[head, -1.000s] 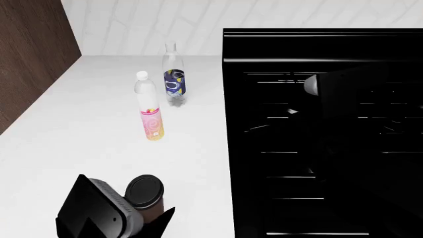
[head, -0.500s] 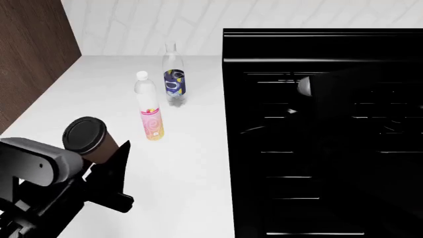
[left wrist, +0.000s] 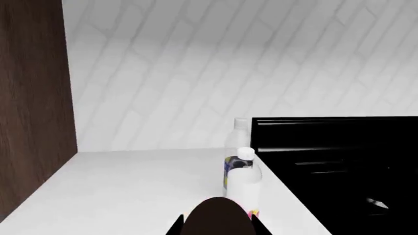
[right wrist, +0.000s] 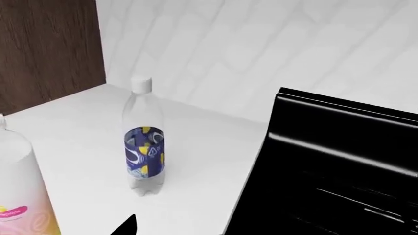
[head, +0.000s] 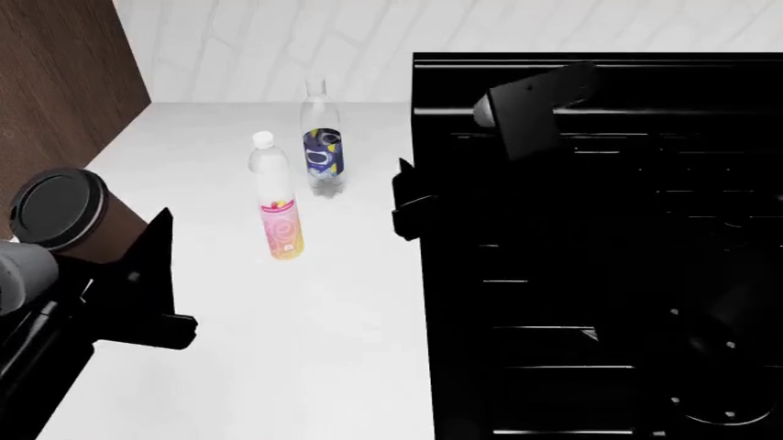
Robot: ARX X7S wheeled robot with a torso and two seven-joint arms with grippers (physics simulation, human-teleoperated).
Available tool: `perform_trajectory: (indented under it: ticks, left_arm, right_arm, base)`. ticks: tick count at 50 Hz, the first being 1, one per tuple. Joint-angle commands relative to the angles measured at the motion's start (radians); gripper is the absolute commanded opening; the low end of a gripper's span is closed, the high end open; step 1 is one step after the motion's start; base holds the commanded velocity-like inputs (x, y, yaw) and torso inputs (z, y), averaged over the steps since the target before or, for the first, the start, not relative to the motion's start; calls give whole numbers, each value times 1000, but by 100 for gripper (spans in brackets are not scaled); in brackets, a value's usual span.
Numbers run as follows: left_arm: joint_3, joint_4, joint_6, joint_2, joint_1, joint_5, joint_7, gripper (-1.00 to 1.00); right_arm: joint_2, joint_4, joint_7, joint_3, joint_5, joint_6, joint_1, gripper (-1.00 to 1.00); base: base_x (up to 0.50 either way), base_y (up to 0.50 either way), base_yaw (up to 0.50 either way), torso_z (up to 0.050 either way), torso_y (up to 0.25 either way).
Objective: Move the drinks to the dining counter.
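My left gripper (head: 104,246) is shut on the brown paper coffee cup (head: 59,213) with its black lid, held above the white worktop (head: 330,302) at the left. In the left wrist view the cup (left wrist: 219,221) fills the space between the jaws. The pink-labelled bottle (head: 279,213) and the blue-and-yellow-labelled bottle (head: 322,145) stand upright on the worktop. My right gripper (head: 408,196) is open at the stove's left edge, just right of both bottles and touching neither. One dark fingertip (right wrist: 127,226) shows below the blue bottle (right wrist: 145,143), with the pink bottle (right wrist: 19,198) beside it. The dining counter is out of view.
A black stove (head: 600,275) takes up the right half of the scene, flush with the worktop. A tall brown wood panel (head: 55,101) walls the left side. A white tiled wall (head: 270,46) closes the back.
My left gripper has lifted the coffee cup and carried it left, away from the bottles. My right arm has swung in from the right to the stove's left edge.
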Motion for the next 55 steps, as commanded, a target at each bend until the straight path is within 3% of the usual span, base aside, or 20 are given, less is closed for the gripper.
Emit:
perform_trajectory:
  ticks: [1, 9, 18, 28, 37, 55]
  left_arm:
    - [-18, 11, 35, -37, -8, -68, -70, -100]
    - [-3, 7, 44, -51, -20, -85, -95, -100]
    - [-8, 17, 61, -64, -21, -111, -120, -100]
    - [-85, 35, 90, -101, 28, -172, -142, -100]
    - [-61, 24, 100, -113, 2, -180, -165, -100]
    - [-11, 13, 97, -111, -26, -169, -174, -100]
  right_arm:
    - [-55, 162, -74, -55, -8, -11, 133, 100]
    - [-101, 264, -70, -24, 54, 78, 230, 100]
    - [-113, 328, -107, -90, 48, 99, 291, 100]
    - [-116, 347, -130, -92, 66, 79, 286, 100]
    - [-98, 289, -164, -63, 189, 167, 267, 100]
    - [-96, 291, -191, -102, 205, 133, 261, 100]
  base:
    - [0, 0, 0, 0, 0]
    - [0, 0, 0, 0, 0]
    - [0, 0, 0, 0, 0]
    - [0, 0, 0, 0, 1]
    - [0, 0, 0, 0, 0]
    - [0, 0, 0, 0, 0]
